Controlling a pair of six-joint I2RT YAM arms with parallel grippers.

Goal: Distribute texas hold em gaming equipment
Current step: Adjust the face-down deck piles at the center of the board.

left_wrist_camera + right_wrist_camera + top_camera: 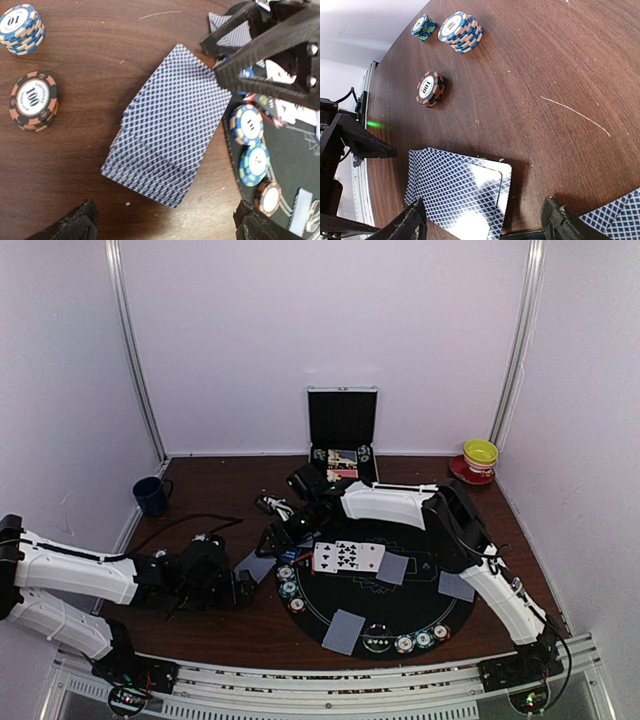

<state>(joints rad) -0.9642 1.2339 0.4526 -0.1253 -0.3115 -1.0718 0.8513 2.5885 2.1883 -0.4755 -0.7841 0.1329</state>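
So it all comes down to the deck of cards (170, 145). It's a slightly fanned, face-down pile on the bare table (100, 60), just off the left rim of the round black mat (400, 605).

In the left wrist view the deck sits straight ahead of the left gripper (165, 222), filling the gap between its two tips. Its long axis runs from lower left to upper right of the frame. That gripper is spread wide with nothing in it.

The right gripper (485, 212) is spread wide and empty too. The same deck lies between its tips at the bottom of its own view, so both arms are crowding one pile. I'd call them about equally near, and only one of them should close on it.

Containers: the case (343, 425) stands with its lid up at top centre of the overhead view. There's something pale in its tray, but it's too small for me to say what. The mug (150, 496) at the left just shows a dark inside.
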